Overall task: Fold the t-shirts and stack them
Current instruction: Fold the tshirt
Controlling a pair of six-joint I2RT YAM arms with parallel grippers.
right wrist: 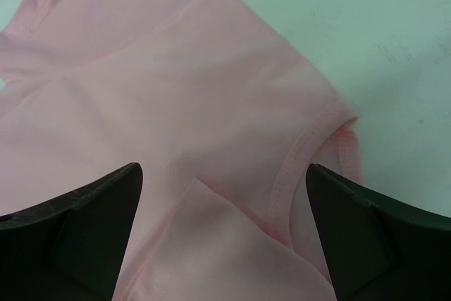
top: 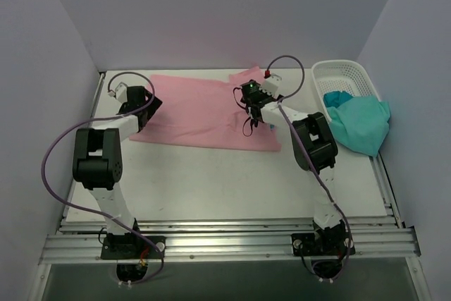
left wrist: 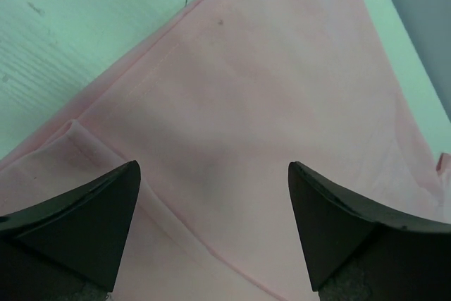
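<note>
The light pink t-shirt (top: 197, 109) lies spread flat across the back of the table. My left gripper (top: 144, 107) is open just above its left edge; the left wrist view shows the pink cloth (left wrist: 232, 118) with a hem fold between the wide jaws. My right gripper (top: 248, 107) is open above the shirt's right part; the right wrist view shows the pink neckline (right wrist: 296, 167) and a folded flap between the jaws. The teal-green t-shirt (top: 361, 123) lies bunched at the right, partly hanging out of the basket.
A white lattice basket (top: 342, 75) stands at the back right corner. White walls close in the table at the left, back and right. The aluminium rail (top: 225, 241) with the arm bases runs along the near edge.
</note>
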